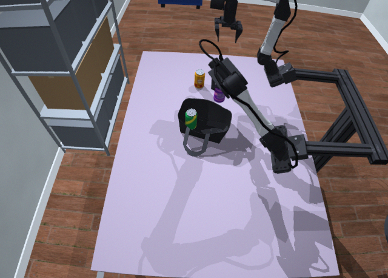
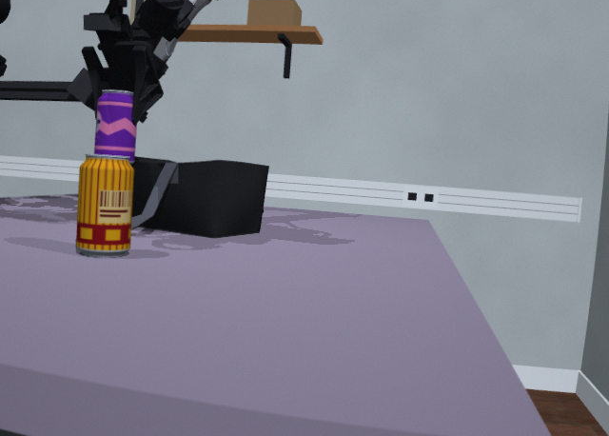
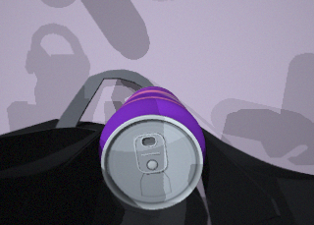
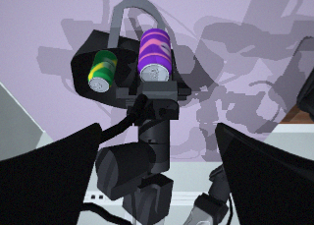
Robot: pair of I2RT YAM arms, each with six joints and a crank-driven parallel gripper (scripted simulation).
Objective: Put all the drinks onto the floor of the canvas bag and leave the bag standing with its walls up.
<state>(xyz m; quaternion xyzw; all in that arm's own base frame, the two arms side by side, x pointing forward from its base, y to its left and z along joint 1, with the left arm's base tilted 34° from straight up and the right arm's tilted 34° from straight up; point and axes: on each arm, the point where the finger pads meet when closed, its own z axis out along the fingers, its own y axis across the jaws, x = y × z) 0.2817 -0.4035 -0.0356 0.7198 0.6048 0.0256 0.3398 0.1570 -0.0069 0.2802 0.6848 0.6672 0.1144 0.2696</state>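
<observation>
A purple can (image 1: 219,94) (image 2: 115,127) (image 3: 153,161) (image 4: 155,53) is held upright in the air by my left gripper (image 2: 118,115), which is shut on its top part. The black canvas bag (image 1: 219,138) (image 2: 216,195) (image 4: 80,75) stands on the table with its walls up. The purple can is above the table beside or over the bag's rim; which is hard to tell. A green can (image 1: 190,119) (image 4: 102,70) stands inside the bag. An orange can (image 1: 199,79) (image 2: 105,205) stands on the table outside. My right gripper (image 1: 227,40) is open and empty, high beyond the table edge.
A grey handle (image 1: 196,153) (image 2: 158,190) (image 3: 80,99) (image 4: 115,26) hangs outside the bag. The left arm (image 1: 256,111) reaches across the table (image 1: 156,212) beside the bag. A tall metal shelf (image 1: 70,71) stands left in the top view.
</observation>
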